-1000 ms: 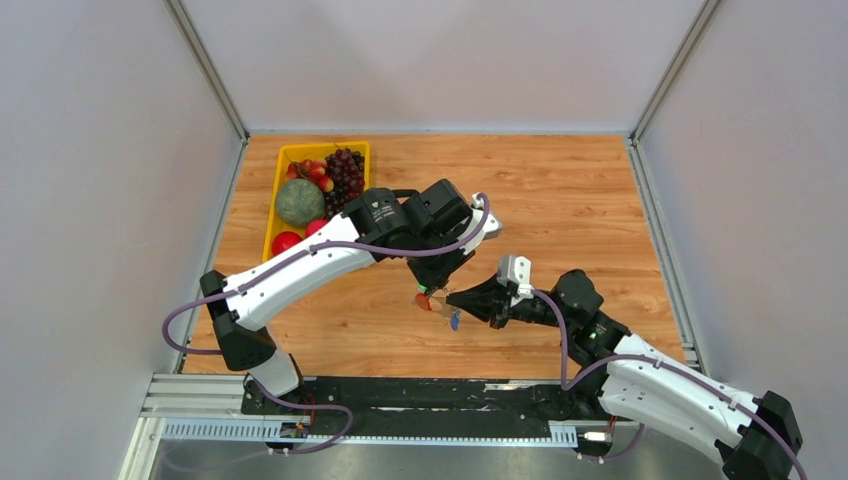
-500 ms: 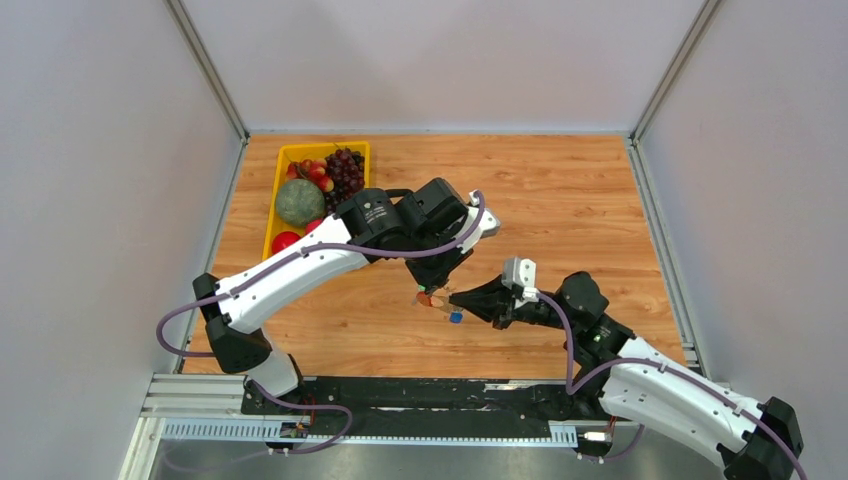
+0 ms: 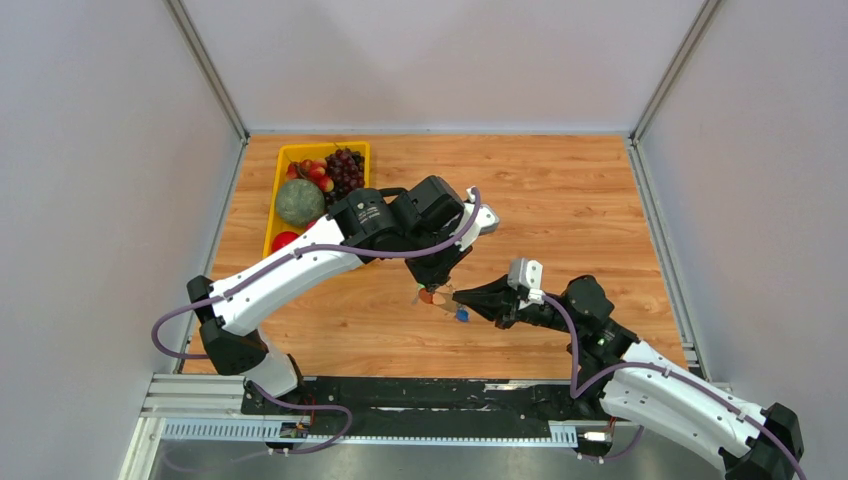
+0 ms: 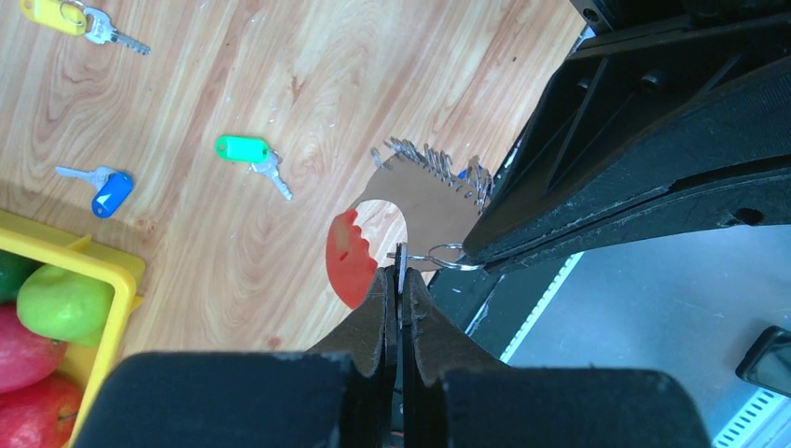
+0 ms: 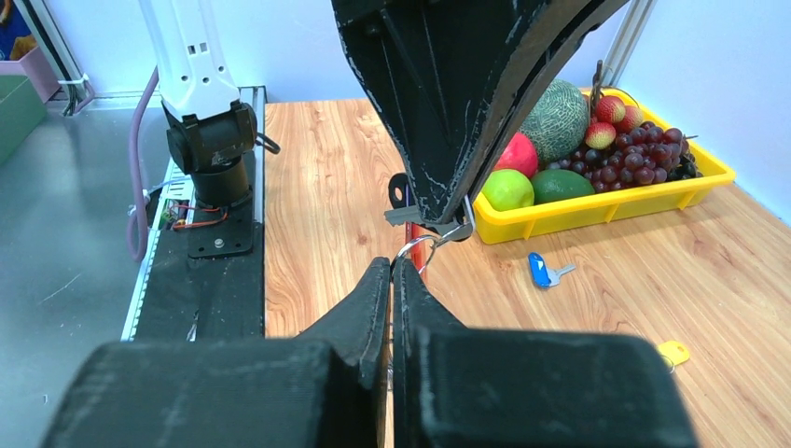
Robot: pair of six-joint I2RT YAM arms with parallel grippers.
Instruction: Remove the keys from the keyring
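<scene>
My left gripper is shut on a thin silver key seen edge-on, held above the table. A wire ring runs from that key to my right gripper, which is shut on the ring. The keyring, grey-brown with a red band and wire loops, hangs just past the left fingertips. In the top view both grippers meet at mid-table, left and right, with a blue piece under them. Green, blue and yellow keys lie loose on the table.
A yellow fruit tray with melon, apples and grapes stands at the back left, close behind the left arm. The blue key lies near its corner. Grey walls close in three sides; a black rail runs along the near edge.
Both grippers, joined at the keyring, have hardly moved. The blue piece is still under them. Both grips stay shut.
</scene>
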